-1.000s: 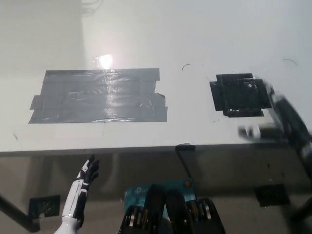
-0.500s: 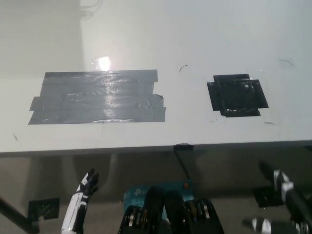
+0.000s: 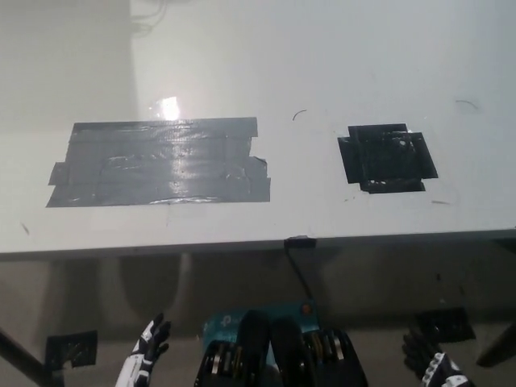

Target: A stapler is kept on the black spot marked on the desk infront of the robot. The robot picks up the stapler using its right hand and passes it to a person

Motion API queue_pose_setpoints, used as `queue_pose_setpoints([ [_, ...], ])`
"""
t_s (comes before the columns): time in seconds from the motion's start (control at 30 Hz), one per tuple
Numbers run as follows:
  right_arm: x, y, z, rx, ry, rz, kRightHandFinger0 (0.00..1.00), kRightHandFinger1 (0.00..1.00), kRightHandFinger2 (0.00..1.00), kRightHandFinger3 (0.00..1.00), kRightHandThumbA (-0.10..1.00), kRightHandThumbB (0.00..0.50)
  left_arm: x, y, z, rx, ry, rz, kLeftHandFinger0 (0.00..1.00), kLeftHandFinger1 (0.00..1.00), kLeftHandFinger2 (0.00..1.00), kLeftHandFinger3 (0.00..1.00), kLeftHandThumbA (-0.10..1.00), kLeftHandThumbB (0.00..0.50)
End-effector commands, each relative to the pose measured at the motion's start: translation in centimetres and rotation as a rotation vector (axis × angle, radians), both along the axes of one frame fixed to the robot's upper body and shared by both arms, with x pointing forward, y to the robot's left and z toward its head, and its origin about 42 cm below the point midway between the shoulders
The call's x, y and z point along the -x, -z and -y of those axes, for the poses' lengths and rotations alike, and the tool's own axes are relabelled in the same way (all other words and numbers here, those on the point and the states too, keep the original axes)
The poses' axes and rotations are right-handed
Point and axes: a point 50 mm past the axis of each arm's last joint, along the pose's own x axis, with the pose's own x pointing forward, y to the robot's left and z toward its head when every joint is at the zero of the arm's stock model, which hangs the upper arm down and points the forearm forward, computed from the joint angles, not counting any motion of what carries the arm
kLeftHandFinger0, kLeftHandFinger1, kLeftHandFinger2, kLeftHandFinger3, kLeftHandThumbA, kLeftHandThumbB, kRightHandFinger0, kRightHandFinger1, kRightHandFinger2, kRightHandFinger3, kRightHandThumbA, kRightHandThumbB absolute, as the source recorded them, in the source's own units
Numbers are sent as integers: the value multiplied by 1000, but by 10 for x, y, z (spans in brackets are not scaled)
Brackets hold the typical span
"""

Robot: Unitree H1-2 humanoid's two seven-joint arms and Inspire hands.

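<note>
Two tape patches are seen on the white bench (image 3: 322, 48): grey tape (image 3: 157, 164) centre-left, black spot (image 3: 387, 158) right, bare. No stapler is visible. Left robot hand (image 3: 149, 348) and right robot hand (image 3: 427, 361) are held spread at the bottom edge.

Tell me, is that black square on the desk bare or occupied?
Bare: the black tape square shows only tape, no stapler on it.

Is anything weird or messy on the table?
Yes. The black spot on the white desk has nothing on it: no stapler shows anywhere. The grey tape patch looks ragged and uneven at its edges. Both hands hang below the desk edge: the white left hand and the black right hand.
</note>
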Motion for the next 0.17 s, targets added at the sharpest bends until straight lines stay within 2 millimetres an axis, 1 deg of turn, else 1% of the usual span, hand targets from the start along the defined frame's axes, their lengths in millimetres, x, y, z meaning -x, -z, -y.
queue_pose_setpoints([
  [0.0,-13,13,1,-51,-3,37,1000,1000,1000,1000,1000,334,1,-13,-5,-6,19,71,1000,1000,1000,1000,1000,500],
  [0.03,-14,14,2,-44,-5,34,1000,1000,1000,1000,1000,334,1,-13,-5,-7,17,72,1000,1000,1000,1000,1000,500],
  [0.07,-16,17,3,-42,-4,28,1000,1000,1000,1000,1000,359,2,-13,-6,-8,14,71,1000,1000,1000,1000,1000,500],
  [0.13,-17,18,4,-47,-2,25,1000,1000,1000,1000,1000,360,3,-13,-7,-7,14,70,1000,1000,1000,1000,1000,500],
])
